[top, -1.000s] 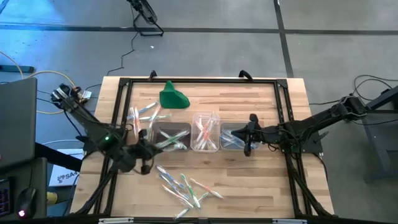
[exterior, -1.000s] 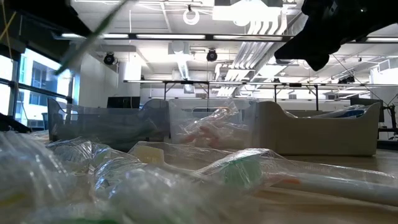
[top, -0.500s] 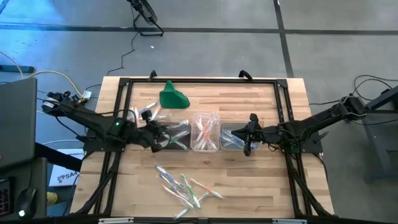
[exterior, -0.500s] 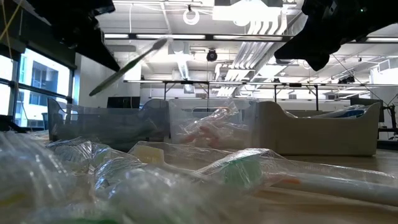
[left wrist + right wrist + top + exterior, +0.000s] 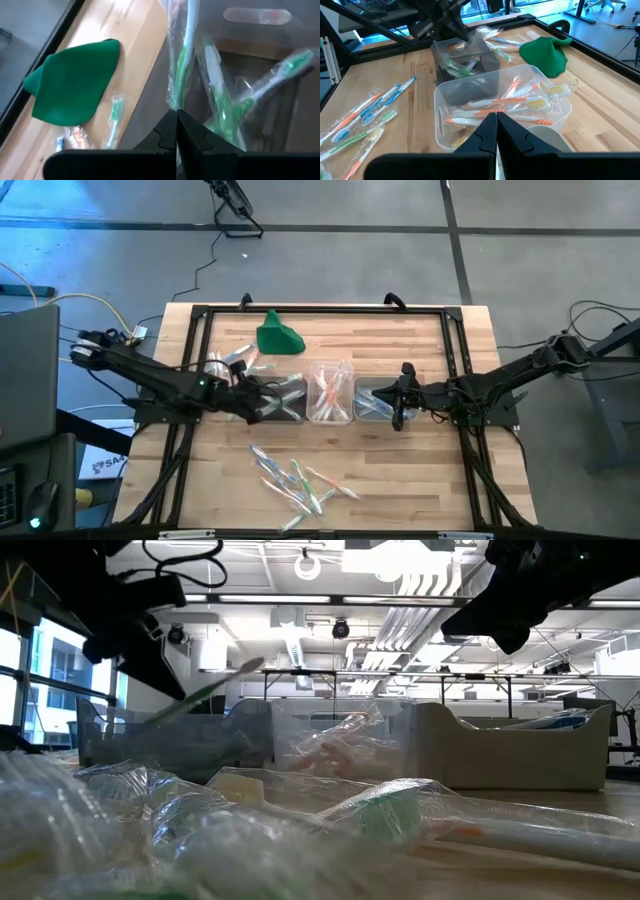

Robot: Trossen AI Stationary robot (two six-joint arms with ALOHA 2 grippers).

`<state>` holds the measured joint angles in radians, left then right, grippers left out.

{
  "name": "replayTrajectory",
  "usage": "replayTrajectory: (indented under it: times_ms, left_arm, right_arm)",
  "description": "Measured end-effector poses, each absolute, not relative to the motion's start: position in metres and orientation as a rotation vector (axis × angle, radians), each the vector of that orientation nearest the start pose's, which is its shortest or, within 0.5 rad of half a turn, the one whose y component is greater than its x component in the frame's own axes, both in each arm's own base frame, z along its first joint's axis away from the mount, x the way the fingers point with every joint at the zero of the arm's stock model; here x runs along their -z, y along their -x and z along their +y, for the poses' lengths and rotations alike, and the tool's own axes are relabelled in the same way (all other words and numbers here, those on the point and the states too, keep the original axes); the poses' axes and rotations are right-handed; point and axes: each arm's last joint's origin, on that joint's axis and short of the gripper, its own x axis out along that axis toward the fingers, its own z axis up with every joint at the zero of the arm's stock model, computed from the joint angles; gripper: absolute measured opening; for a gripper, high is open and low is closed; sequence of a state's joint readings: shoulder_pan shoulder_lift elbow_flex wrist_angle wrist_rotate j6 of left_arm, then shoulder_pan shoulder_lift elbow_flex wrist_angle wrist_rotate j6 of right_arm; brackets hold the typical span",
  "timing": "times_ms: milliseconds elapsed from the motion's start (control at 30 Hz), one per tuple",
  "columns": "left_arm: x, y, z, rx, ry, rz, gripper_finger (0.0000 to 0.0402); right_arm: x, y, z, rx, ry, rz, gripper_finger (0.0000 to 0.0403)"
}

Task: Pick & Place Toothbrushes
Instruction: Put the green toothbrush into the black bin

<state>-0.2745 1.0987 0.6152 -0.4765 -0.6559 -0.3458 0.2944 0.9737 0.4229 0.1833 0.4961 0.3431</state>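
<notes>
Since a second ago the left gripper (image 5: 176, 116) has swung to over the dark clear tub (image 5: 278, 402), fingers pinching a wrapped green-and-white toothbrush (image 5: 181, 55) jutting ahead over it

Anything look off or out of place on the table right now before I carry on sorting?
Nothing damaged or spilled. The one thing that doesn't belong to the sorting is the green cloth, lying at the far side of the table. The left gripper, shut on a green toothbrush, is over the left tub.
</notes>
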Motion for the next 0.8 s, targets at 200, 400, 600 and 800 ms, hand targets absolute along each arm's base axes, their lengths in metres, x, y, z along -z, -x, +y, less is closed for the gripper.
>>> replayTrajectory:
  times_ms: [200, 400, 600, 800]
  left_arm:
    - [-0.194, -0.203, -0.038, -0.514, -0.124, 0.772, 0.0]
    - [-0.18, -0.209, -0.04, -0.544, -0.105, 0.818, 0.0]
    - [-0.169, -0.213, -0.041, -0.584, -0.098, 0.843, 0.0]
    - [-0.169, -0.214, -0.041, -0.598, -0.097, 0.831, 0.0001]
  right_arm:
    - [-0.211, -0.194, 0.045, 0.254, -0.197, 0.301, 0.0002]
    - [-0.211, -0.194, 0.044, 0.254, -0.197, 0.301, 0.0002]
    - [-0.211, -0.194, 0.045, 0.254, -0.197, 0.301, 0.0002]
    - [-0.211, -0.194, 0.044, 0.255, -0.195, 0.307, 0.0002]
